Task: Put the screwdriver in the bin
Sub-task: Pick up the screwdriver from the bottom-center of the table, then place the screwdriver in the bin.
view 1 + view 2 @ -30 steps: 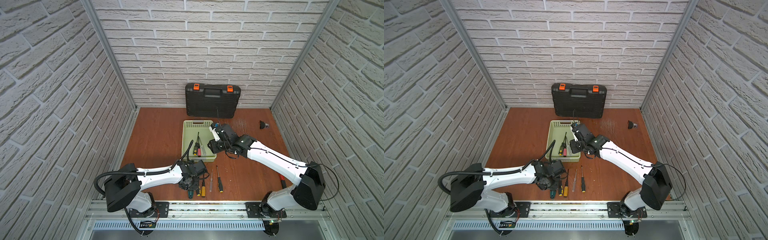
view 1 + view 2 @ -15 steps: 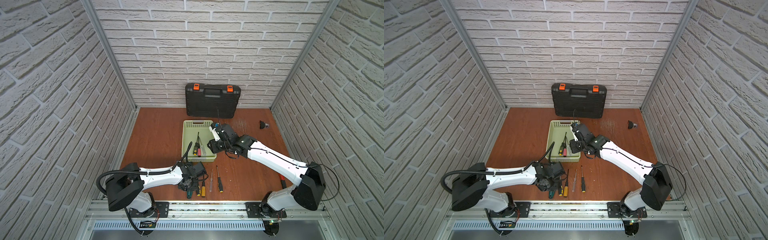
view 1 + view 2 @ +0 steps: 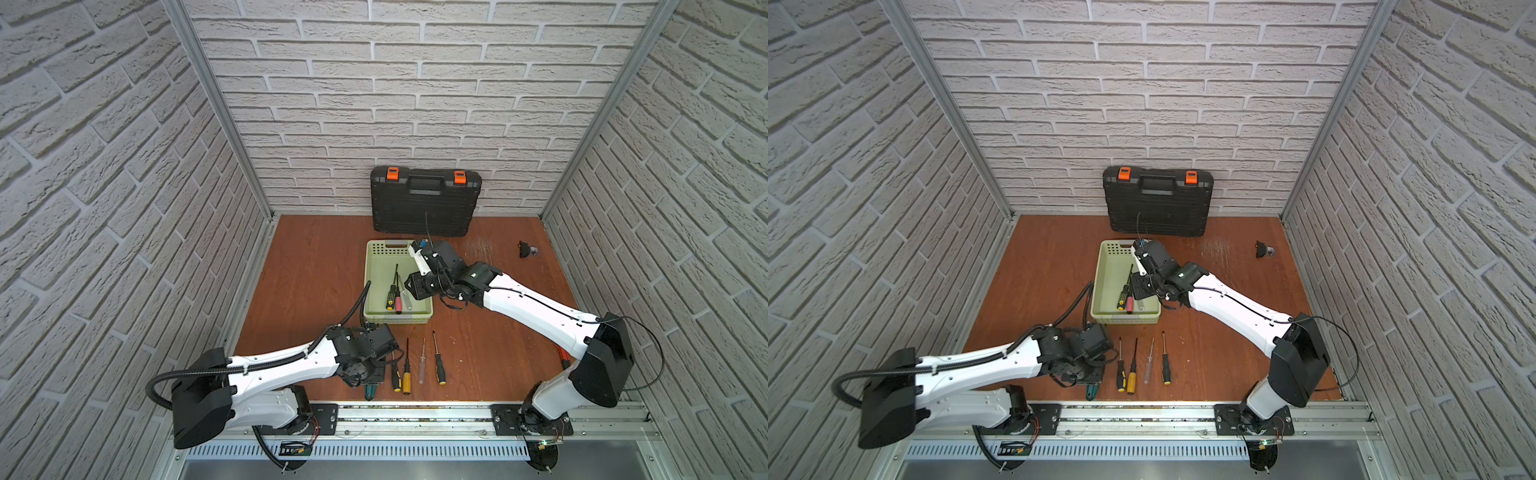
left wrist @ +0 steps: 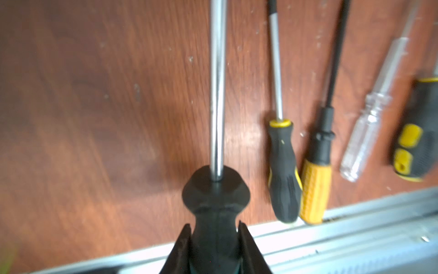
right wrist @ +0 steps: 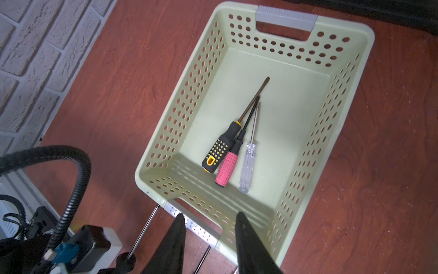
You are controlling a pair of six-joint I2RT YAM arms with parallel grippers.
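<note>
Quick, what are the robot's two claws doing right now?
Left gripper: closed on the screwdriver, by its black handle.
Right gripper: open, holding nothing, above the bin.

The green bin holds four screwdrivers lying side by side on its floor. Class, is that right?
No, the number is wrong. The bin holds three screwdrivers lying side by side on its floor: a black-and-yellow screwdriver, a pink screwdriver and a clear screwdriver. The right wrist view shows it.
</note>
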